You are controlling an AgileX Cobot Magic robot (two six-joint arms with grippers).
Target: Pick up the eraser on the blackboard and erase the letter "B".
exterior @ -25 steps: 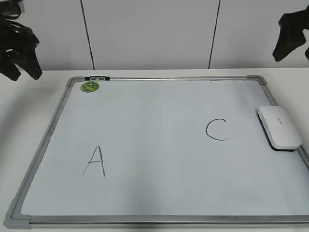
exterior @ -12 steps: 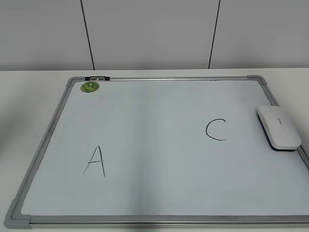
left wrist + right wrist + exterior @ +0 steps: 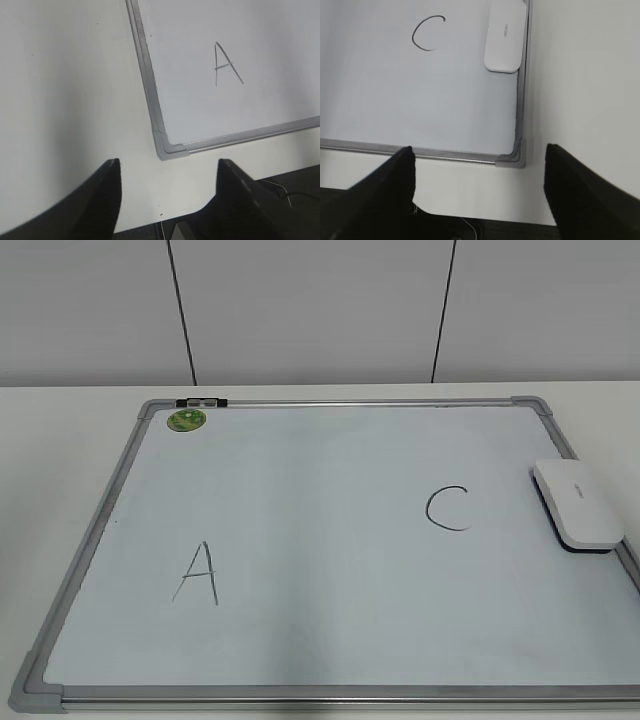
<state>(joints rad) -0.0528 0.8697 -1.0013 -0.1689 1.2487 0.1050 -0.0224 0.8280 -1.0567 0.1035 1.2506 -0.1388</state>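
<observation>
Black left end effector [image 3: 165, 200] spread, high | right end effector [image 3: 480, 190] likewise

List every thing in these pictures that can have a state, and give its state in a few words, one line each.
blackboard: flat on the table, only "A" and "C" written on it.
letter "B": not on the board, no trace visible.
letter "A": intact.
letter "C": intact.
eraser: lying at the board's right edge, not held.
left gripper: open, empty.
right gripper: open, empty.
</observation>
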